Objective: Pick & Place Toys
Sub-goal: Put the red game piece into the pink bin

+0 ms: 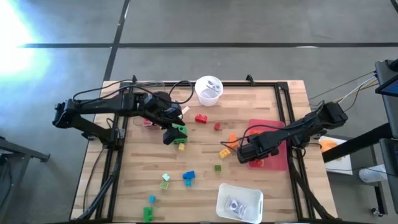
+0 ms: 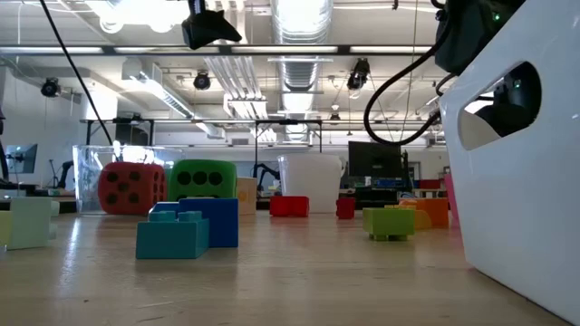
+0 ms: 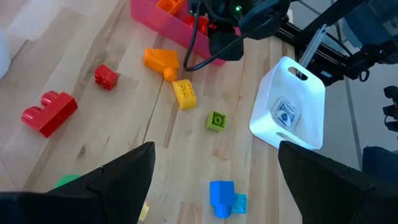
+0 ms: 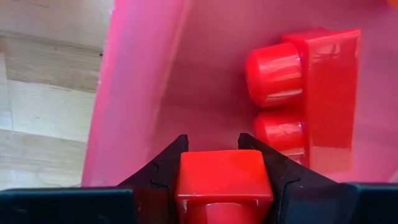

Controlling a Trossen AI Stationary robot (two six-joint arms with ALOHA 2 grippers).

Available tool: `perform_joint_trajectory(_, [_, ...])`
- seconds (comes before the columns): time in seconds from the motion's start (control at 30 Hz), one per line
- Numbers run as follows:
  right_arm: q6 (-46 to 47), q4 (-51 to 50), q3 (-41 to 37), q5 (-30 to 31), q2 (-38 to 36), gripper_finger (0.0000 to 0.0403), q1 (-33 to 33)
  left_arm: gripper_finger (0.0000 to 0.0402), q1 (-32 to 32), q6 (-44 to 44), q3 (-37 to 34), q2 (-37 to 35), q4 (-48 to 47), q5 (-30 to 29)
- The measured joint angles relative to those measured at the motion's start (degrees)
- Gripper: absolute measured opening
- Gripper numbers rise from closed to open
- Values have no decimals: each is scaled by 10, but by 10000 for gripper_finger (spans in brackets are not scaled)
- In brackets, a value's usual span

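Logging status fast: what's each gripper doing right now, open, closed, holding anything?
Left gripper: open, empty, above the table.
Right gripper: shut on a red brick, over the pink bin.

Lab: exposed ceiling ducts (image 2: pixel 299 36), monitors (image 2: pixel 373 161)

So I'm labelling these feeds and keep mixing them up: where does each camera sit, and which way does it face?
High view: overhead, straight down on the table; both arms show.
Low view: tabletop height, level across the bricks into the room.
Left wrist view: past the left gripper, open; the right arm shows beyond.
Right wrist view: past the right gripper, shut on a red brick over the pink bin.
Shared: the high view and the left wrist view both show the white tray.
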Motion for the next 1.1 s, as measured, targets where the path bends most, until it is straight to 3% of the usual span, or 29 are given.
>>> perform_joint_trajectory(0.37, [-18, 0, 1, 2, 0, 120, 0, 342, 0, 0, 0, 0, 0, 0])
perform_joint_trajectory(0.73, [-12, -1, 2, 3, 0, 319, 0, 342, 0, 2, 0, 0, 0, 0])
perform_joint_trajectory(0.87, [-9, -3, 2, 1, 0, 351, 0, 342, 0, 2, 0, 0, 0, 0])
perform_joint_trajectory(1.1, [-8, -5, 2, 1, -3, 358, 0, 342, 0, 1, 0, 0, 0, 0])
